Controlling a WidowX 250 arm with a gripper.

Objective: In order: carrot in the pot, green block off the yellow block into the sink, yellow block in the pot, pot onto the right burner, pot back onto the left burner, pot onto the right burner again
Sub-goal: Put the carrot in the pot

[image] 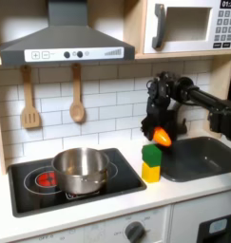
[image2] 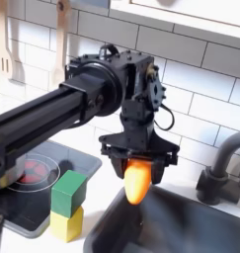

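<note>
My gripper (image: 162, 135) (image2: 138, 174) is shut on the orange carrot (image: 163, 138) (image2: 137, 182), which hangs point-down in the air. In the first exterior view it is just above and right of the green block (image: 150, 155), which is stacked on the yellow block (image: 150, 173) at the counter's edge by the sink. The second exterior view shows the same stack at lower left, green block (image2: 67, 193) over yellow block (image2: 65, 224). The shiny steel pot (image: 81, 169) stands to the right of the left burner of the black stovetop (image: 31, 180).
The dark sink (image: 204, 157) (image2: 181, 227) lies right of the blocks, with a grey faucet (image2: 222, 168) behind it. Two wooden utensils (image: 77, 104) hang on the tiled wall above the stove. A red-ringed burner (image2: 33, 173) is visible left of the blocks.
</note>
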